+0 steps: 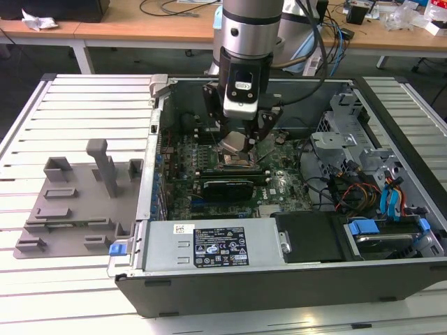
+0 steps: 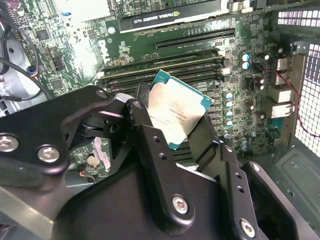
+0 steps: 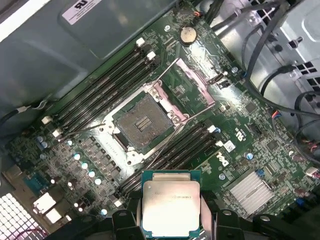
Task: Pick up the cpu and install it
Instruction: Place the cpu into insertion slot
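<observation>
While the end effector (image 2: 175,127) is clamped on the cpu (image 2: 176,111), its two black fingers (image 2: 150,135) press against opposite edges of the chip, and the silvery metal top shows in both wrist views. The cpu hangs above the motherboard (image 3: 235,135), apart from the socket (image 3: 142,122) and not seated in it. In the first wrist view the socket's dark contact field lies uncovered, with rows of memory slots (image 3: 100,82) on either side of it. A coin cell (image 3: 187,34) sits farther off on the same board. In the exterior view the arm reaches down into the open computer case (image 1: 279,296), which lies on the slatted worktop (image 1: 70,105). A grey fixture tray (image 1: 70,206) rests on the worktop just beside the case, at the exterior view's left. Wooden desks (image 1: 119,24) stand behind.
</observation>
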Tool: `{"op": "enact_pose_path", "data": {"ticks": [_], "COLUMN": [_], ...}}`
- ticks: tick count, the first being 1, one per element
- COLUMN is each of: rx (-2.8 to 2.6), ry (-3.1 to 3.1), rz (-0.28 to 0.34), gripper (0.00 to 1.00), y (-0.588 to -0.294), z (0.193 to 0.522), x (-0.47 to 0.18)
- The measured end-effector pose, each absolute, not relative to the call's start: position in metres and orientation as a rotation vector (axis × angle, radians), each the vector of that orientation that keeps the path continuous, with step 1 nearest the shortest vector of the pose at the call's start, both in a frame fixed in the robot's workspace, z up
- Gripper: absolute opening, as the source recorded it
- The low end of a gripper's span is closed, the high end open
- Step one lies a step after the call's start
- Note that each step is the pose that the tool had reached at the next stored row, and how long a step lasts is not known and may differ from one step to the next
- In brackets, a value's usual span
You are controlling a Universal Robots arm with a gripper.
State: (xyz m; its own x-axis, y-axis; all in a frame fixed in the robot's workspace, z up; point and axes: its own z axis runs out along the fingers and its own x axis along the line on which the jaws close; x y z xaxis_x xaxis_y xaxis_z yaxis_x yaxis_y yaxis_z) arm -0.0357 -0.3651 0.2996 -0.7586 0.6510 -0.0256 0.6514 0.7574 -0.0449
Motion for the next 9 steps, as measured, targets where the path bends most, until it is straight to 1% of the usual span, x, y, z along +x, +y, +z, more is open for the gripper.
{"op": "enact_pose_path", "data": {"ticks": [9], "rx": [1.229], "ry": [2.883], "rz": [-0.080], "gripper": [0.55], "y": [-0.3651], "z": [0.2993], "x": [-0.0357]}}
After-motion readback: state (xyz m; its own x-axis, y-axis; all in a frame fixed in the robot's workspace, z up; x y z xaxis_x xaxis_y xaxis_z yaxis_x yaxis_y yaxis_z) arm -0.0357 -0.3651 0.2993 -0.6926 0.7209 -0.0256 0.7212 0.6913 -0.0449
